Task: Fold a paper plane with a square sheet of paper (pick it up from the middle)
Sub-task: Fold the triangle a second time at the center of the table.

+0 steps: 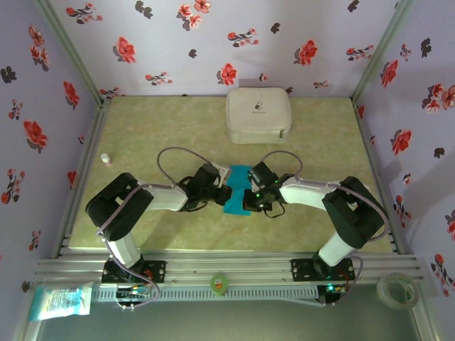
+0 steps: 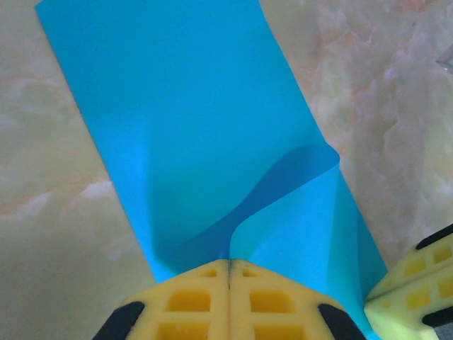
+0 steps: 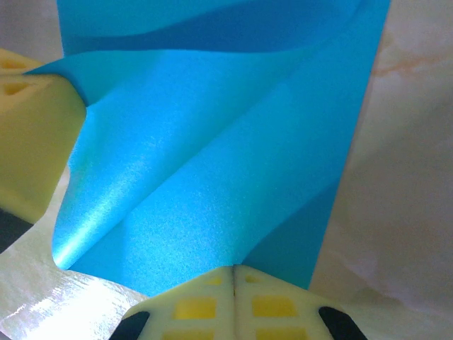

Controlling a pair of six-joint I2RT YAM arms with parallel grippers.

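The turquoise-blue square sheet of paper [image 1: 237,190] lies mid-table between both arms, doubled over into a narrow strip. In the left wrist view the sheet of paper [image 2: 184,127] has one flap lifted and curling, and its edge runs into the seam of my left gripper [image 2: 229,263], which is shut on it. My right gripper [image 3: 234,268] is shut on the opposite side of the sheet of paper [image 3: 212,163], whose upper layer bows up in a soft roll. The two grippers [image 1: 222,187] [image 1: 250,196] face each other, almost touching. No paper plane shape is formed.
A white rounded-square zip case [image 1: 259,115] sits at the back of the table. A small white bottle [image 1: 105,158] stands at the left edge. A green tape roll [image 1: 218,283], a clear tape roll [image 1: 396,290] and a packet [image 1: 60,298] lie beyond the front rail.
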